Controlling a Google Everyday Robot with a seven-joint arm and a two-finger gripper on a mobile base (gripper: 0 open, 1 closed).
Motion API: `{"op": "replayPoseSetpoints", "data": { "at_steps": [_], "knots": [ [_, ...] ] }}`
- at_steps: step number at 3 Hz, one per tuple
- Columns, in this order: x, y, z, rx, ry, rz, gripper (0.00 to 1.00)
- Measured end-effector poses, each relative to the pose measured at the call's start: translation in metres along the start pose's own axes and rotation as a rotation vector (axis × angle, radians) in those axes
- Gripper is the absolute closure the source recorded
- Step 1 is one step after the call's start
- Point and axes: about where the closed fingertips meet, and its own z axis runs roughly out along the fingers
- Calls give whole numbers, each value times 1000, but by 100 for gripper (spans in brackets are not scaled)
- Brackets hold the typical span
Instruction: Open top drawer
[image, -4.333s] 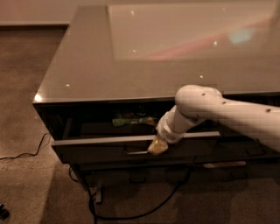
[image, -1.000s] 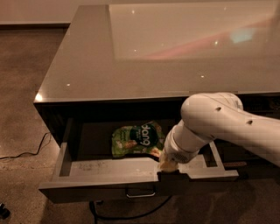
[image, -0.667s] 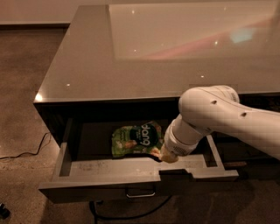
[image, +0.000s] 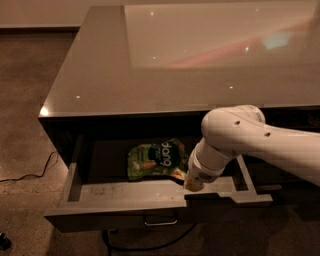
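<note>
The worktop (image: 150, 75) is a big glossy grey slab above and behind the tool (image: 193, 182). The brown floor (image: 30, 90) lies far to the left of the tool. The white arm (image: 260, 142) comes in from the right and bends down to the tool. The top drawer (image: 125, 196) stands open under the worktop; its scuffed grey bottom spreads to the left of the tool and its dark front is just below it. The tool is in the front right part of the drawer, close to the front wall; if it is open or closed, I cannot tell. A green bag (image: 155, 160) lies in the drawer, just left of the tool. The metal handle (image: 161, 220) sits on the drawer front, below and slightly left of the tool. A thin cable (image: 30, 176) lies on the floor, well apart to the left
</note>
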Motion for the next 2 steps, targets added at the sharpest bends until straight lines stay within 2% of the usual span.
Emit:
{"op": "replayPoseSetpoints", "data": {
  "at_steps": [1,2],
  "knots": [
    [12,10,13,-22,9,18,100],
    [12,10,13,-22,9,18,100]
  ]
}}
